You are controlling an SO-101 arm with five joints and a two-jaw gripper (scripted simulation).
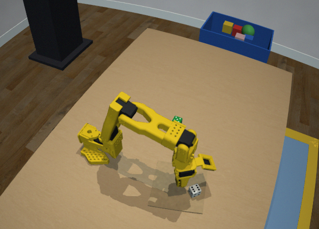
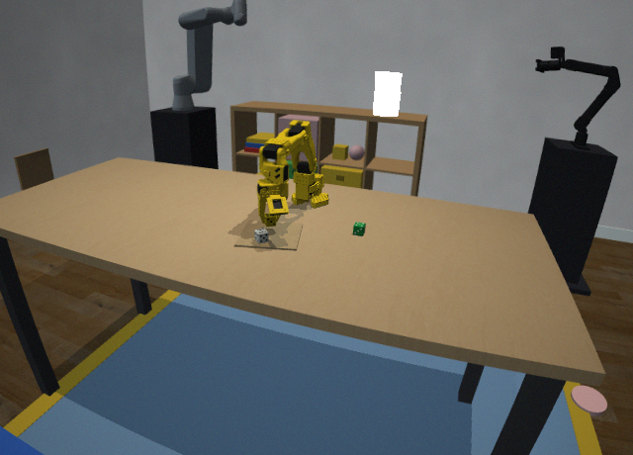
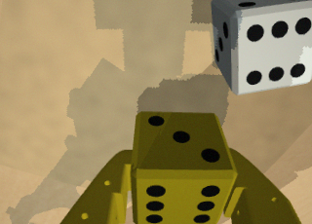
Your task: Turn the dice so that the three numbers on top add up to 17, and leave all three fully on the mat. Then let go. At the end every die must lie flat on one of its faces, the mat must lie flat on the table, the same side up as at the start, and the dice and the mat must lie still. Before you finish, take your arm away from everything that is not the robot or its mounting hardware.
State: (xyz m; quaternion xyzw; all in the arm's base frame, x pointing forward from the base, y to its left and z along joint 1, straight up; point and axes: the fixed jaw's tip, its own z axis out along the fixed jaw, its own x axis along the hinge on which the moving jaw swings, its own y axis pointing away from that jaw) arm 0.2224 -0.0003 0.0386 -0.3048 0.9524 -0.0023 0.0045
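Note:
My gripper (image 1: 182, 183) (image 2: 269, 220) (image 3: 183, 201) is shut on a yellow die (image 3: 182, 168) and holds it just above the thin translucent mat (image 1: 177, 207) (image 2: 289, 243). In the wrist view the yellow die shows a three face and a six face. A white die (image 1: 194, 190) (image 2: 261, 235) (image 3: 263, 39) lies flat on the mat just beside the gripper, with a six face towards the wrist camera. A green die (image 1: 177, 118) (image 2: 358, 228) lies on the bare table off the mat, partly hidden behind my arm in the top view.
My arm's base (image 1: 99, 147) stands on the table left of the mat. A blue bin (image 1: 236, 45) with toy blocks sits on the floor beyond the table's far edge. A black pedestal (image 1: 55, 23) stands at the far left. A shelf (image 2: 326, 143) stands behind the table.

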